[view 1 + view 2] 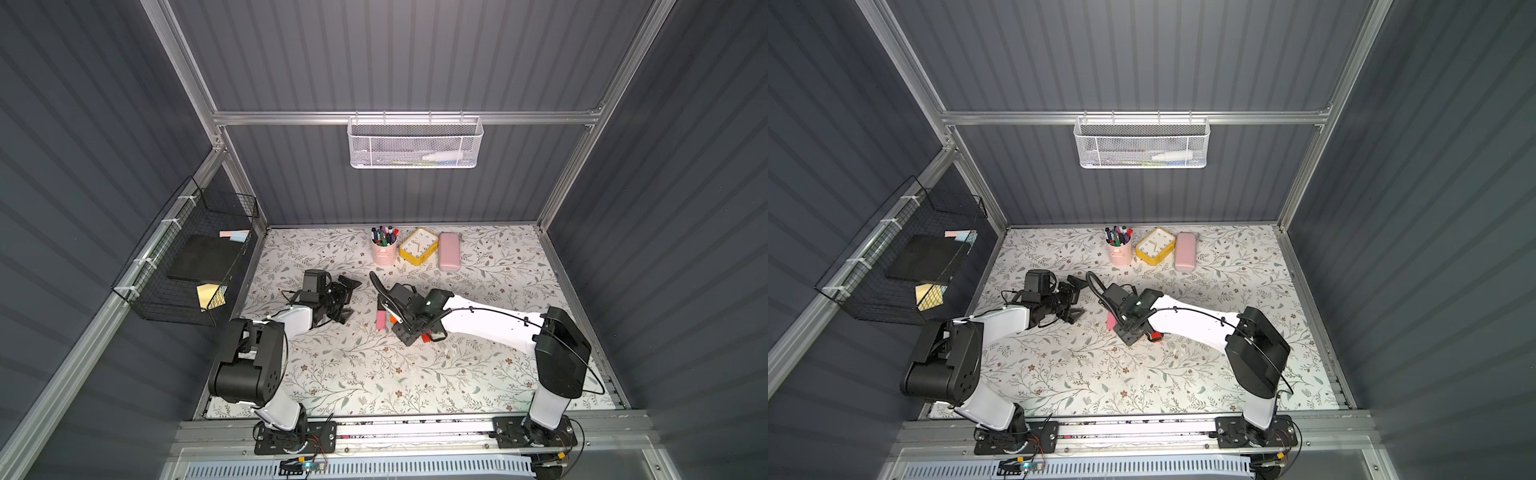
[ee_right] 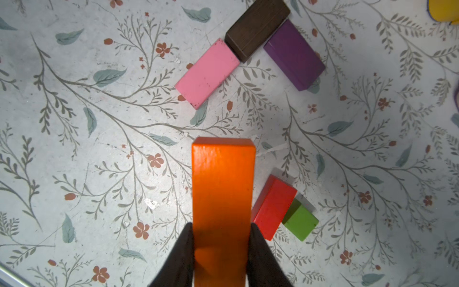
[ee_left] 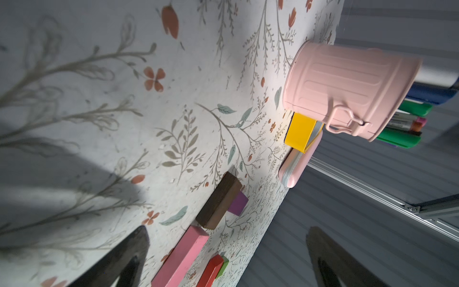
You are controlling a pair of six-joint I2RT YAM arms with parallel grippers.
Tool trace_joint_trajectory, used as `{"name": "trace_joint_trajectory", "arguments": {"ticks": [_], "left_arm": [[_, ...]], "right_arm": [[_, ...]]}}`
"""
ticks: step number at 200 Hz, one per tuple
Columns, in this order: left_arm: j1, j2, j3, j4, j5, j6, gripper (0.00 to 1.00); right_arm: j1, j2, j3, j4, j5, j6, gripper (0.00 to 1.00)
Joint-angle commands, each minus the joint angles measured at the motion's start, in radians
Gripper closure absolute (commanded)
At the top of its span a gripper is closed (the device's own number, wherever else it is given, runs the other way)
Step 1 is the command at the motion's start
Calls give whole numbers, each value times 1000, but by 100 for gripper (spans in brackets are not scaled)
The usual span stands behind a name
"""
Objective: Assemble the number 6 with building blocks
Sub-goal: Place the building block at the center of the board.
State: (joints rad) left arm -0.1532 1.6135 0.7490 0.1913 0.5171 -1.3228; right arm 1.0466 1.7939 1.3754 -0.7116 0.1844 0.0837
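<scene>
One block is in my grip: my right claw [image 2: 221, 225] is clamped shut on the long orange bar [image 2: 223, 186], one jaw on each long side near its nearer end. The bar's long axis runs straight out ahead of the jaws and, as far as I can judge, it hangs clear of the bench [image 2: 74, 149]. Just beside the bar lie the red block [image 2: 273, 206] and the small green cube [image 2: 300, 221], which touch each other. The bar hides the red block's near edge from my wrist camera. Farther ahead, past a bare patch of bench, the pink block [image 2: 207, 74] and the dark brown block [image 2: 257, 27] lie end to end in one slanted line as the spine. The purple block [image 2: 294, 54] juts off the brown one's far end at roughly a right angle. The bar's free end points at the pink block, but it lies skew to the purple one. I judge it needs a turn at the wrist before it can sit across the pink end as the base. My left claw [image 1: 351, 301] is spread wide and empty, off to the side of the blocks, so the right arm is the nearer. At the back of the bench stand a pen pot [image 1: 384, 249], a yellow clock [image 1: 419, 246] and a pale pink case [image 1: 449, 251].
</scene>
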Motion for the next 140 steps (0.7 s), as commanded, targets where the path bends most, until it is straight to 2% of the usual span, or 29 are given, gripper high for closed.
{"name": "trace_joint_trajectory", "arguments": {"ticks": [1,31,80,140], "left_arm": [[4,22,11,-17,30,21,1],[24,7,-6,-21,33,21,0],[115,-35,-57,-34,53,42,1],[135,-40,-65,-49,60,54,1]], "right_arm": [[21,35,-3,-22,37,-18,74],[29,88,22,-27,11,-10,74],[36,133,25,9,-37,-18,73],[52,188,49,27,-68,-25,67]]}}
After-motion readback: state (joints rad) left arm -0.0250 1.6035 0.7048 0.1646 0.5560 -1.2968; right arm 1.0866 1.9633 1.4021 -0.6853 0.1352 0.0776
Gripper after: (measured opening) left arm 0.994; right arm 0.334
